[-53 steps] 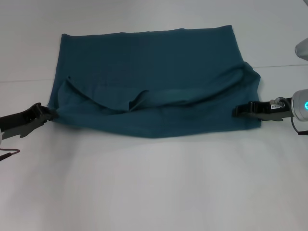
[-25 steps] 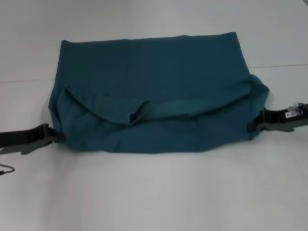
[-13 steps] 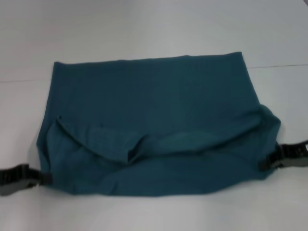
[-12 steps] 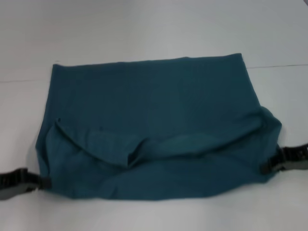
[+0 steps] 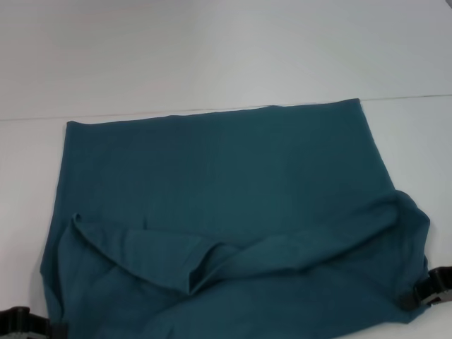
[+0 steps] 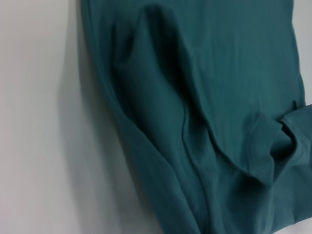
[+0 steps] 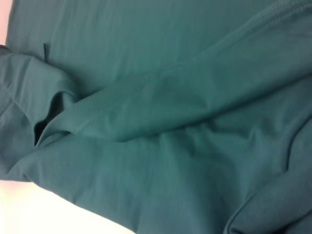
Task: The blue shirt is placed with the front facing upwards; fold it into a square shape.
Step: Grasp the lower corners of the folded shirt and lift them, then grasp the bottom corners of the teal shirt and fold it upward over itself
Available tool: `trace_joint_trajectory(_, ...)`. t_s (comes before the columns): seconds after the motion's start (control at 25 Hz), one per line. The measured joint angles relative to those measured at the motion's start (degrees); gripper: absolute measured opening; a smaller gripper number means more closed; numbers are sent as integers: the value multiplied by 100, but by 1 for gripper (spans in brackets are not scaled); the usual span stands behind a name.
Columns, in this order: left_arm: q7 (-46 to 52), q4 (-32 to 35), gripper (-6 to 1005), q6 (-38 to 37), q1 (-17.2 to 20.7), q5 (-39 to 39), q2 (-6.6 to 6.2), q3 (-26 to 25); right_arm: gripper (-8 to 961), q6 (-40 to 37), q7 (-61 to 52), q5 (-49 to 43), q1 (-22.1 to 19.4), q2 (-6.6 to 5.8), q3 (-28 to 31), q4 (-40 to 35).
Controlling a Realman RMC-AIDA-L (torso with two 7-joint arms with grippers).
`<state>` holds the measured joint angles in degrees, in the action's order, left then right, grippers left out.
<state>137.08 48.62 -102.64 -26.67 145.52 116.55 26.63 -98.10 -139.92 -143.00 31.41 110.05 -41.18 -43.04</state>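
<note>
the blue shirt (image 5: 226,205) lies spread across the white tabletop (image 5: 212,49), reaching from near its far middle down to the near edge, and from close to the left edge almost to the right edge. its far part lies flat and smooth with a straight far hem. nearer the robot the cloth is folded over on itself: a raised ridge runs across it, with a small pointed flap standing up at about the middle, and both near corners are bunched and lifted.

the left gripper (image 5: 28,326) is at the near left corner of the tabletop, touching the shirt's near left corner. the right gripper (image 5: 429,291) is at the near right edge, against the shirt's bunched near right corner. each seems to have hold of the cloth, with the left jaws shut and the right jaws nearly shut. the wrist views show only creased cloth and bare tabletop.
</note>
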Motion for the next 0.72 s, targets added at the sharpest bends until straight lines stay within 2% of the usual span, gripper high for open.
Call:
trace_joint_trajectory(0.4, -72, 5, 6, -174, 15, 128, -4, -131, 35, -190, 70, 48, -168, 18, 90, -3)
trace_joint_trajectory(0.56, -150, -34, 6, -34, -134, -156, -65, -301, 35, -187, 276, 359, -45, -51, 401, -3)
trace_joint_trajectory(0.72, 107, -198, 6, 454, -457, -280, -203, -377, 36, 8, 365, 717, 157, -182, 737, 9)
